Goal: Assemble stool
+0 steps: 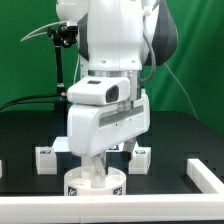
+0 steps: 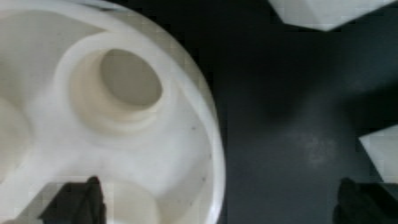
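Observation:
The round white seat disc (image 1: 98, 184) lies at the front middle of the black table, directly under the arm, with a square tag on its rim. In the wrist view the seat disc (image 2: 71, 120) fills one side and shows a round socket (image 2: 125, 80). My gripper (image 2: 217, 205) is open and low over the disc's edge. One fingertip (image 2: 71, 200) is over the disc and the other (image 2: 365, 200) is over bare table. In the exterior view the gripper (image 1: 95, 166) shows below the hand. Two white blocky legs (image 1: 45, 158) (image 1: 140, 155) stand either side.
White border rails run along the front edge (image 1: 110, 202) and at the exterior view's right (image 1: 205, 172). In the wrist view, corners of two white parts (image 2: 338, 12) (image 2: 381, 150) show on the black table beyond the disc.

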